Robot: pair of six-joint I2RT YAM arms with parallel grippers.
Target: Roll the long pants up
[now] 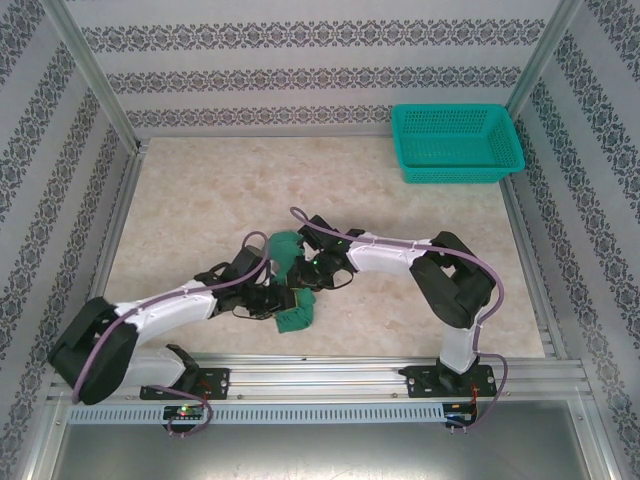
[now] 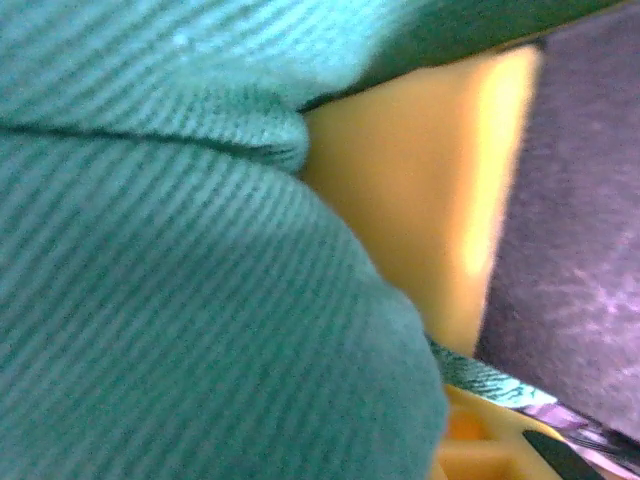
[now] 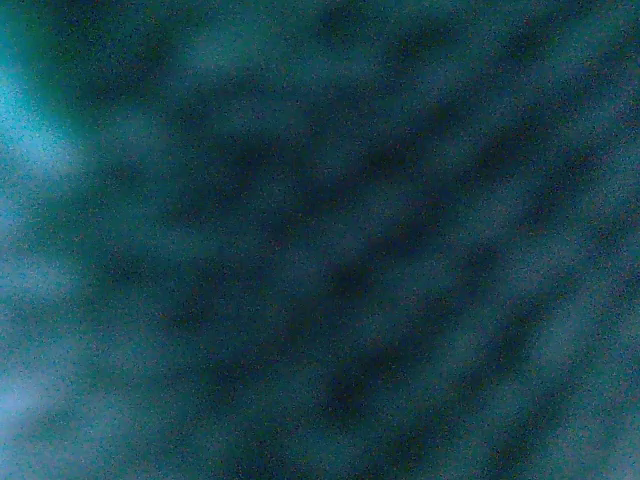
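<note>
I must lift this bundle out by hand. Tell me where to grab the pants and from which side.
Take the pants at the bunched end sticking out toward the near edge, coming from the near side. The left arm and right arm crowd the bundle's middle from either side; that end lies bare, and looks thick enough to pinch.

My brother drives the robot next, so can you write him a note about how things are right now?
Left gripper: at the left side of the long pants; open or shut cannot be told.
Right gripper: at their right side, cloth right up against its wrist camera; grip cannot be told.
Pants: bunched in a small bundle between both grippers, front middle of the table. Basket: far right corner, apart.
Done: pants gathered up.
Left: tidy the roll, then let go.
</note>
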